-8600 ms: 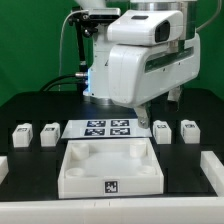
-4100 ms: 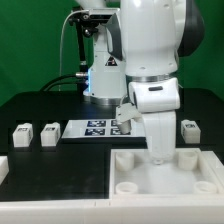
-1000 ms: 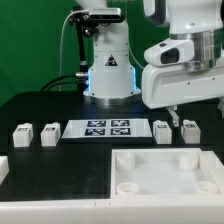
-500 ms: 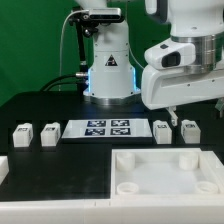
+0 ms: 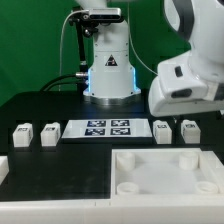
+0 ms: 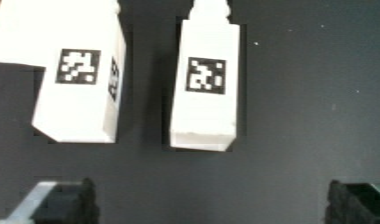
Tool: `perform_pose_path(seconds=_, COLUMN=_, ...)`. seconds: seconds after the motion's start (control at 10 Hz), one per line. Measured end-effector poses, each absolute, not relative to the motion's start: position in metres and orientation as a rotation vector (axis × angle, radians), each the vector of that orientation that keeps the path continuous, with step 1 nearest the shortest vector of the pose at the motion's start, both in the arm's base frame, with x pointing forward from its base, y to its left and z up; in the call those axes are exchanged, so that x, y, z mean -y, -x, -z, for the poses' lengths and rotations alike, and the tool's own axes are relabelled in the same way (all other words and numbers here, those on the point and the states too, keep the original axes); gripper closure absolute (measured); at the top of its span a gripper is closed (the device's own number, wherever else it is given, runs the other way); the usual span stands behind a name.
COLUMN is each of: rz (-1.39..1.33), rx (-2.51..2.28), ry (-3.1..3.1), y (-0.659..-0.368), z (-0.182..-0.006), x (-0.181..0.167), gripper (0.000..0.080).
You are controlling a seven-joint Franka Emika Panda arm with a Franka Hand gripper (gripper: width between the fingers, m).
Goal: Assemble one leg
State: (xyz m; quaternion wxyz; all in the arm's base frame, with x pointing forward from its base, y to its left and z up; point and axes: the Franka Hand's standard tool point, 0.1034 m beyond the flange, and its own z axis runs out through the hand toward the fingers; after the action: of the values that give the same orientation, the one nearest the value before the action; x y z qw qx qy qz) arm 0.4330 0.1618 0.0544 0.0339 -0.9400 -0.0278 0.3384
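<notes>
We see an arm [image 5: 190, 85] of glossy white rounded shells. Its base [image 5: 108, 70] glows blue at the sides above a silver ring, with black cables [image 5: 68, 48] hanging beside it. The end effector [image 6: 208, 203] has dark, blocky fingers [image 6: 59, 200].

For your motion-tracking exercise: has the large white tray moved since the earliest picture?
Yes. The tray has shifted toward the exterior view's right, judged against the marker board.

Bright and evenly lit in the exterior view, no hard shadows on the black table [image 5: 40, 105]. Washed out on the white tray [image 5: 160, 156] by the front edge. Fuzzy on the big arm [image 5: 190, 85]. In the wrist view, bright on the two legs [image 6: 205, 85], dark and blurry at the fingertips [image 6: 62, 200].
</notes>
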Motion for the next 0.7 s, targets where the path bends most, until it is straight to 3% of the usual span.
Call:
perform_pose_path(seconds=0.1, rz=-1.178, rx=0.099, ry=2.843, y=-0.426, z=-0.057, x=-0.161, gripper=0.0151)
perform_pose_path(seconds=0.5, rz=-1.174, rx=0.092, ry=2.841, y=-0.431, z=-0.050, x=-0.163, gripper=0.0151)
perform_pose_path(seconds=0.7, rz=-1.179, rx=0.095, ry=2.848, y=-0.414, z=-0.036, x=-0.166, gripper=0.0151)
